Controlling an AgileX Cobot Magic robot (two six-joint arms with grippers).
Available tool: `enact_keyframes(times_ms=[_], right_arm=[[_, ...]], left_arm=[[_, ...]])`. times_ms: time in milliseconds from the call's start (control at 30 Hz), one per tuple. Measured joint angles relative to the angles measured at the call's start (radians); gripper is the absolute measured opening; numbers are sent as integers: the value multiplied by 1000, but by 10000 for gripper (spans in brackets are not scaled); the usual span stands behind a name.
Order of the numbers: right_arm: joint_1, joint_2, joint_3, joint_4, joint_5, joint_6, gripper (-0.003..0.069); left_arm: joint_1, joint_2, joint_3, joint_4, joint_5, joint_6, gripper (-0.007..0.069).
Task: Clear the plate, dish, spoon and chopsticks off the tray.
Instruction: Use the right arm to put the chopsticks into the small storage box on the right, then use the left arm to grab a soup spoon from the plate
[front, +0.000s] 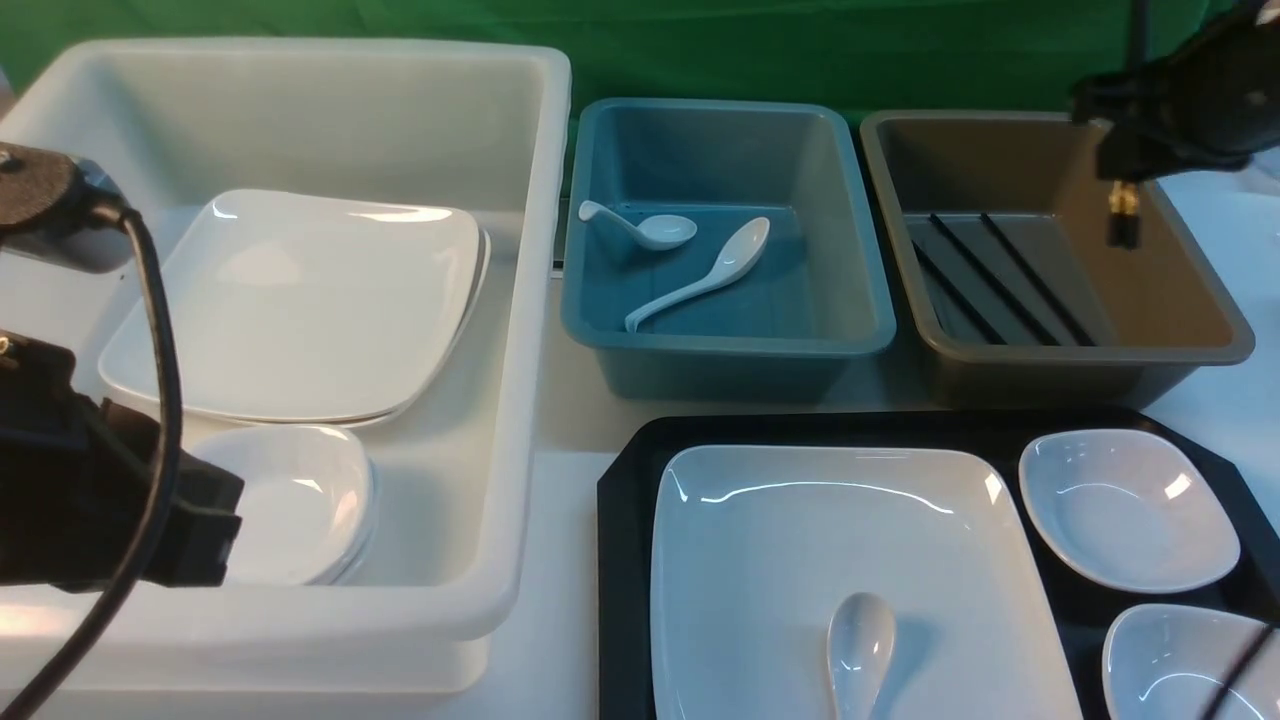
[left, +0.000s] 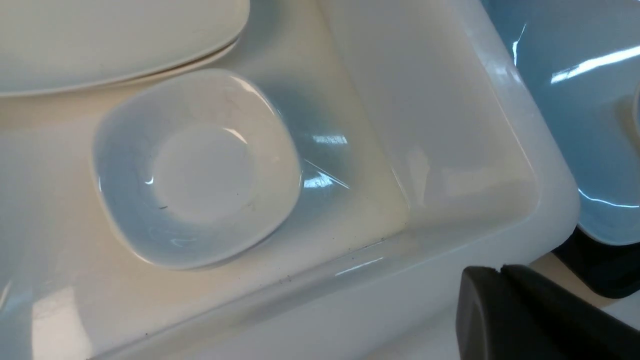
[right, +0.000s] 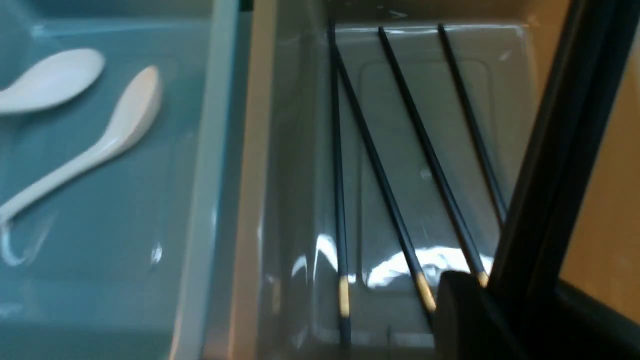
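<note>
Right gripper clamps the thin, stiff chopsticks beyond the tray; left gripper is closed, empty. The glossy spoon inside the tray seems slippery: pinch its handle.

Left hand raised, jaws shut — right hand raised far forward, jaws pinched narrow.

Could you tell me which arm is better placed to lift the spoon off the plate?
Probably left: the left gripper is shut and empty; the right gripper holds chopsticks over the brown tub.
</note>
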Motion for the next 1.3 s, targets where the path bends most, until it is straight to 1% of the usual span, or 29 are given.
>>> enact_keyframes(times_ms=[100,267,433,567,633,667,700,733,767,833,867,933,967,1000,1033,1067,1100,1133,1167,1200,1267,1300], right_arm=[[0,134,-70,1,-14,10,160],[0,254,-85,1,-72,24,160],[0,317,-86,1,-96,25,160],[0,337,-86,1,-81,25,160],[0,337,-86,1,-61,25,192],[0,334,-87,1,-40,25,238],[0,333,-88,1,-37,25,246],[0,331,-91,1,-5,25,301],[0,330,-93,1,0,24,316],[0,322,-119,0,85,1,378],[0,313,-132,-1,125,-8,393],[0,292,-150,-3,178,-23,394],[0,276,-162,-3,210,-31,382],[0,235,-172,-3,243,-43,333],[0,182,-176,-4,265,-52,255],[0,182,-176,-4,265,-52,255],[0,100,-176,-4,280,-58,148],[0,100,-176,-4,282,-63,136],[0,29,-176,-4,303,-63,74],[0,-13,-176,-4,319,-63,59],[0,-134,-176,-4,387,-81,33],[0,-181,-173,-4,417,-86,31]], left_arm=[[0,0,0,-2,9,0,1],[0,0,0,-3,12,0,1],[0,0,0,-3,13,0,1],[0,0,0,-3,13,0,1],[0,0,0,-3,13,0,1],[0,0,0,-4,13,0,1],[0,0,0,-4,13,0,1],[0,0,0,-4,14,0,1],[0,0,0,-4,14,0,1],[0,10,-10,-3,32,0,1],[0,22,-23,1,53,0,1],[0,36,-47,2,70,0,1],[0,57,-73,3,80,0,1],[-5,86,-119,3,88,5,1],[-19,114,-171,3,93,11,1],[-22,119,-171,3,93,11,1],[-56,162,-233,11,102,11,1],[-62,168,-247,12,103,8,1],[-110,215,-294,24,111,0,1],[-134,235,-311,31,113,-10,1],[-256,337,-365,81,119,-59,1],[-295,371,-376,98,119,-80,1]])
